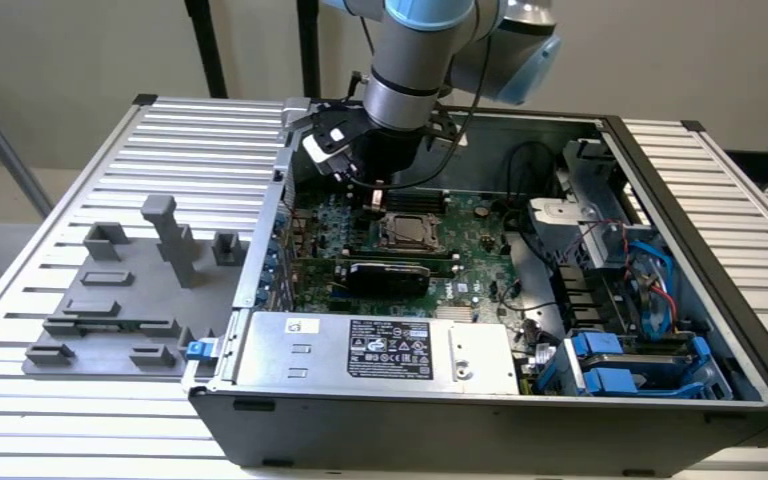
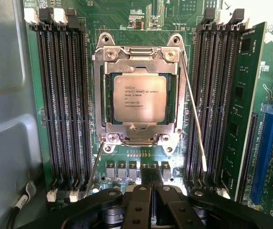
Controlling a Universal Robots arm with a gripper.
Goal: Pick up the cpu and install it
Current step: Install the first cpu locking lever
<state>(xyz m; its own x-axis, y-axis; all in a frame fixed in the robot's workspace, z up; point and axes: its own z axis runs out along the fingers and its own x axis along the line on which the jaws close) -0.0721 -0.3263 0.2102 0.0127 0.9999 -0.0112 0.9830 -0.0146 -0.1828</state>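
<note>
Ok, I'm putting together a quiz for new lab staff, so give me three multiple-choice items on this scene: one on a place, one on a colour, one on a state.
1. Where does the cpu lie?
A) in the motherboard socket
B) on the table
C) held up in the air

2. What colour are the fixture blocks outside the case?
A) red
B) grey
C) yellow

3. How is the pincer?
A) wide open
B) shut on the cpu
C) shut, holding nothing

Answers:
1 A, the silvery chip sits inside the socket's metal frame.
2 B, every block is plain grey.
3 C, the fingers meet above the board with nothing between them.
</note>
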